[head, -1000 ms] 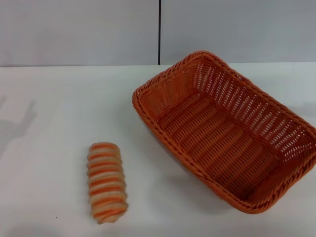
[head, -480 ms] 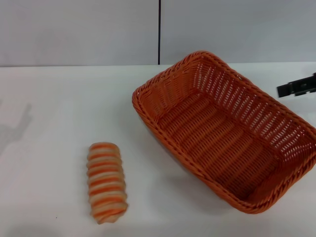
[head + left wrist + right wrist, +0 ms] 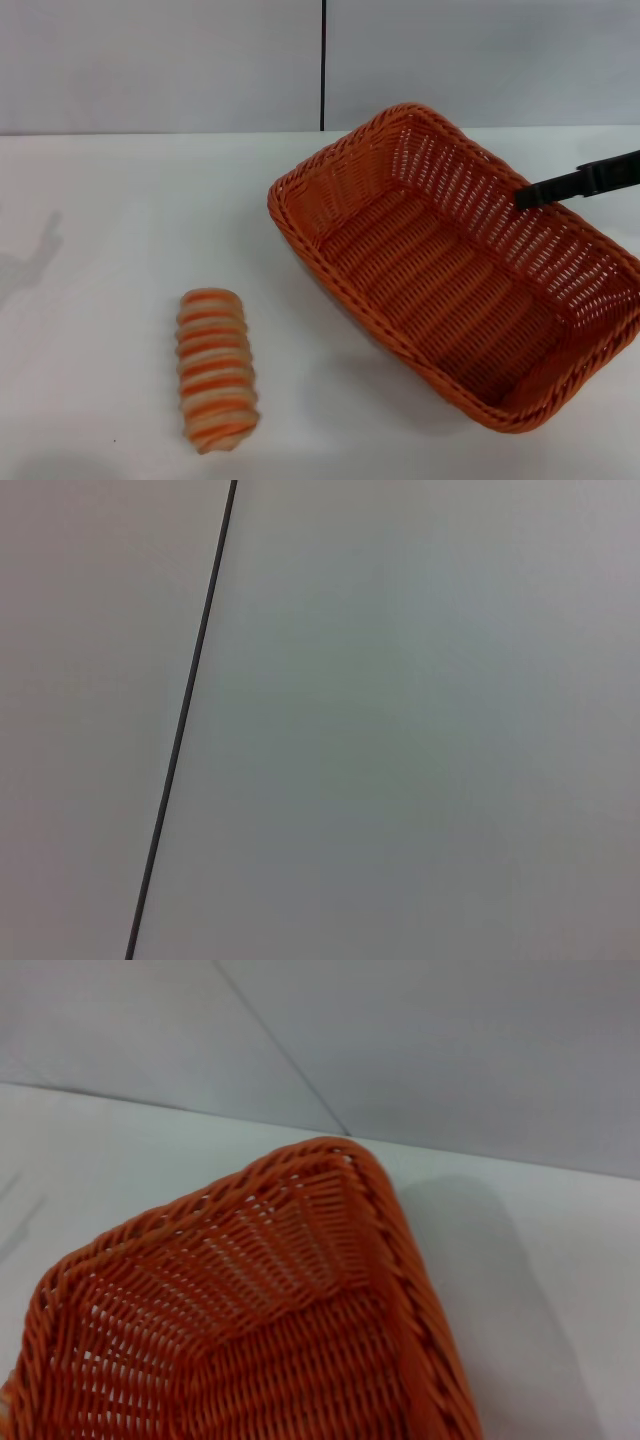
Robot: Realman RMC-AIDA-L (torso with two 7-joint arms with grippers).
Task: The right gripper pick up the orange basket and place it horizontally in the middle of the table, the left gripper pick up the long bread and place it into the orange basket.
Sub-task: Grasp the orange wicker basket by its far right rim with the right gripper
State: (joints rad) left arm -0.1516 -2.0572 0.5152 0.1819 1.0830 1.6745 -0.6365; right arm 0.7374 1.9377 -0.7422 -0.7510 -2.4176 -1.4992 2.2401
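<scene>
The orange basket lies empty and at a slant on the right half of the white table. The black tip of my right gripper reaches in from the right edge, over the basket's far right rim. In the right wrist view, one corner of the basket lies close below the camera. The long bread, tan with orange stripes, lies lengthwise on the table to the front left of the basket, apart from it. My left gripper is out of view, and its wrist view holds only a grey wall.
A grey wall with a dark vertical seam stands behind the table. A faint arm shadow falls on the table's left side. Bare white tabletop lies between the bread and the basket.
My right gripper has come in from the right edge and moved left over the basket's far right rim. The basket and the bread have not moved.
</scene>
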